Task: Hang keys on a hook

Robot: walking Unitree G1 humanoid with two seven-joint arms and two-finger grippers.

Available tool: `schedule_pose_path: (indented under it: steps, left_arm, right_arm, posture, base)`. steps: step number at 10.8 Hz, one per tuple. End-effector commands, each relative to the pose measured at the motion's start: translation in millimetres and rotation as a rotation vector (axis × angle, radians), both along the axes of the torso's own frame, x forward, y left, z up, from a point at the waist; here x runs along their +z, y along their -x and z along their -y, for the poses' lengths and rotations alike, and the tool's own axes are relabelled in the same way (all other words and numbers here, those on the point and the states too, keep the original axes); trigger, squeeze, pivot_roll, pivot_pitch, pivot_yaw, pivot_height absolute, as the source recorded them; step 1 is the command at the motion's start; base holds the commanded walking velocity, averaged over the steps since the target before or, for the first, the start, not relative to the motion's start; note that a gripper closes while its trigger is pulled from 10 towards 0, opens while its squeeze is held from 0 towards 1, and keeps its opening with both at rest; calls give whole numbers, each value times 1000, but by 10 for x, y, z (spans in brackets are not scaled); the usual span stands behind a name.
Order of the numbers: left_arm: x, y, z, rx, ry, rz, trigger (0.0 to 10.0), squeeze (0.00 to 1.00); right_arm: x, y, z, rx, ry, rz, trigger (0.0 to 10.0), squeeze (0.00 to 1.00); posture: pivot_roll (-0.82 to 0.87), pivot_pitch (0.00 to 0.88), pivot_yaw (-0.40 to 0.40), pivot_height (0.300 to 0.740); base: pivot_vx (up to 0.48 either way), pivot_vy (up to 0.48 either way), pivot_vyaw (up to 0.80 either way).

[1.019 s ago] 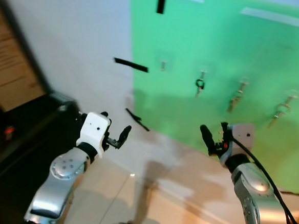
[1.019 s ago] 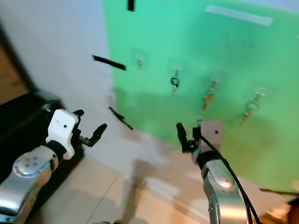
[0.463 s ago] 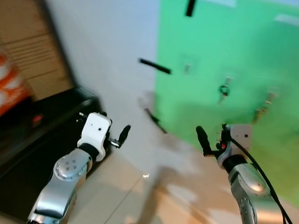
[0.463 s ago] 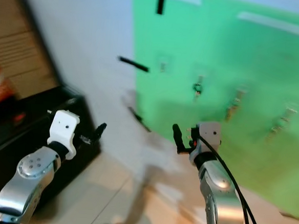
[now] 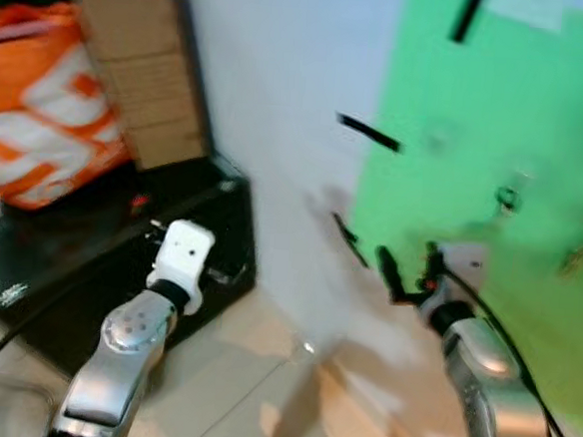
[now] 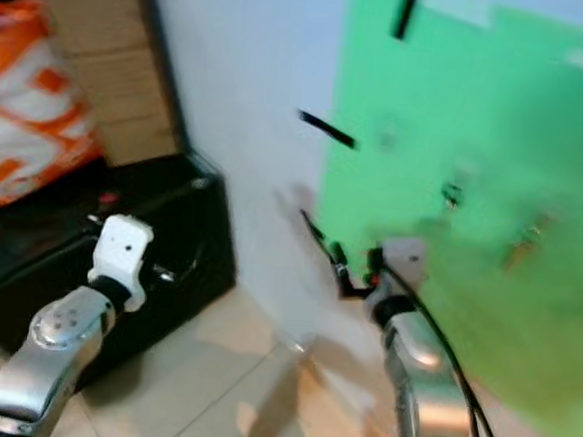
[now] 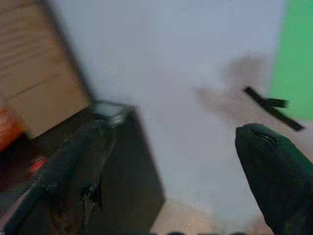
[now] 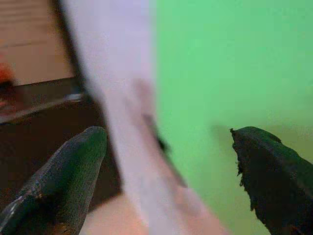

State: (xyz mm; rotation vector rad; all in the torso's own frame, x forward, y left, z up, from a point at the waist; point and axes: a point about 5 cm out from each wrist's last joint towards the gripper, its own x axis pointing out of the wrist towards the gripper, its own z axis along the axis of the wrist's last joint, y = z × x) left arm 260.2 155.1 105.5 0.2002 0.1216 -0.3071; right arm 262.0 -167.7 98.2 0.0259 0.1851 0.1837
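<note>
Both claws are spread wide and hold nothing. The left gripper is raised in front of a black cabinet against the white wall. The right gripper is held up near the edge of the green board on that wall. Keys hang on the board above the right gripper, blurred. An orange bag and a cardboard box sit on the cabinet.

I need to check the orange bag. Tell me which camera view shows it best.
The left eye view: the orange bag sits large atop the black cabinet. The right eye view cuts it at the frame edge; the wrist views catch only blurred orange slivers.
</note>
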Motion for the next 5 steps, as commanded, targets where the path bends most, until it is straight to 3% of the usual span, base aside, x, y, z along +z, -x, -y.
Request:
schedule_pose_path:
  steps: [1,5]
  left_arm:
    - [15,3,36,-8,5,7,10000,75]
    - [18,2,31,-11,6,7,10000,78]
  right_arm:
    - [-2,12,57,-18,3,-7,10000,1000]
    - [-12,14,22,-8,-2,-6,10000,1000]
  posture:
    - [-44,0,49,740]
    - [-43,0,50,740]
  base:
    - [0,0,781]
    - [0,0,778]
